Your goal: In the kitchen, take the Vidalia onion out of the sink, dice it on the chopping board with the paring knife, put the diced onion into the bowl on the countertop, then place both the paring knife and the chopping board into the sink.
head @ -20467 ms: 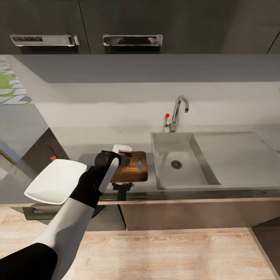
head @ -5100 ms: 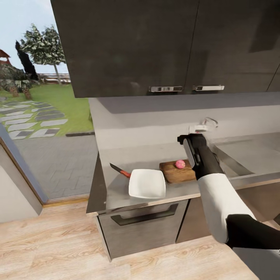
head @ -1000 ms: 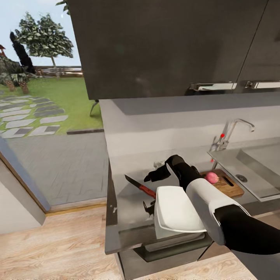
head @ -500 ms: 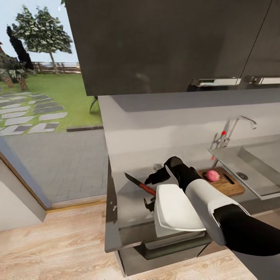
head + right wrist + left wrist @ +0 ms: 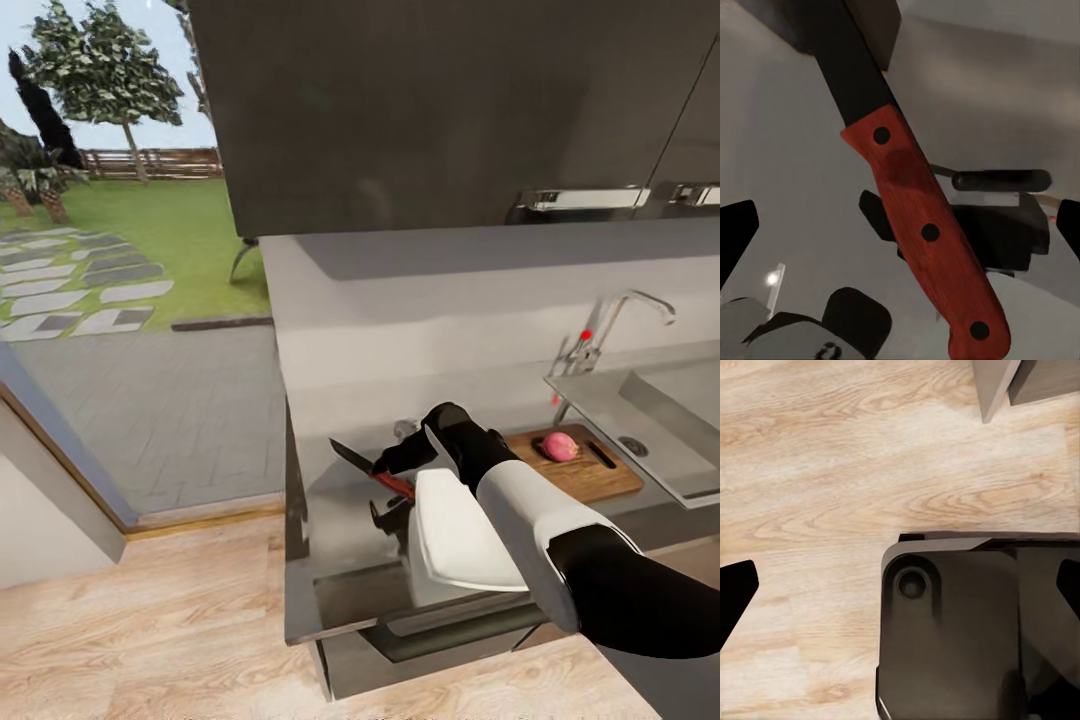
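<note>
Red-handled and dark-bladed, the paring knife (image 5: 916, 225) lies flat on the countertop (image 5: 340, 545) near its left end, just beside the bowl (image 5: 462, 532). Its long axis runs diagonally, blade tip toward the back wall and the counter's left edge, handle toward the bowl. The right gripper (image 5: 392, 462) hovers right over the handle with fingers spread apart, nothing between them. The onion (image 5: 560, 446) already sits on the chopping board (image 5: 590, 472) beside the sink (image 5: 690, 440), so the step in hand is judged to be picking up the knife. Next, the fingers need to straddle the handle across its width, lower, and close.
</note>
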You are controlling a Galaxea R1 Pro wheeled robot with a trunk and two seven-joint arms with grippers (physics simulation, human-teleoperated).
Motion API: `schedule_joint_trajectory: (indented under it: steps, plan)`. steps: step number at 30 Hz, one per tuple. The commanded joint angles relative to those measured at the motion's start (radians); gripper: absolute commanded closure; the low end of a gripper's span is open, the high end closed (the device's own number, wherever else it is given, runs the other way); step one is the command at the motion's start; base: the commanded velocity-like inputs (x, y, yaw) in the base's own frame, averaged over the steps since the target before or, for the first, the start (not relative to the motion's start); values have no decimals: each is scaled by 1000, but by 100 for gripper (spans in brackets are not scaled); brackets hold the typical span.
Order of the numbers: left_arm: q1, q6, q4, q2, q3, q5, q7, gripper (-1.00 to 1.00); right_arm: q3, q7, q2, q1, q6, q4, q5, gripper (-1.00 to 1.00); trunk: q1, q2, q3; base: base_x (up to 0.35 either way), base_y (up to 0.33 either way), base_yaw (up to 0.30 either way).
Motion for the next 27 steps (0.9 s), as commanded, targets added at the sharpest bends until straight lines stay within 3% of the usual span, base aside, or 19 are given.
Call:
schedule_joint_trajectory:
  steps: [1, 21, 27]
  plan:
    - [0, -4, -1, 2, -6, 11, 7, -100, 2, 8, 0, -1, 2, -1, 10, -100, 1, -2, -3, 0, 27, 0]
    - [0, -4, -1, 2, -6, 10, 7, -100, 3, 3, -3, -1, -4, -1, 15, -100, 1, -2, -24, 0, 4, 0]
    - [0, -4, -1, 2, -6, 11, 7, -100, 38, 2, 4, -1, -8, -1, 104, -100, 1, -2, -24, 0, 0, 0]
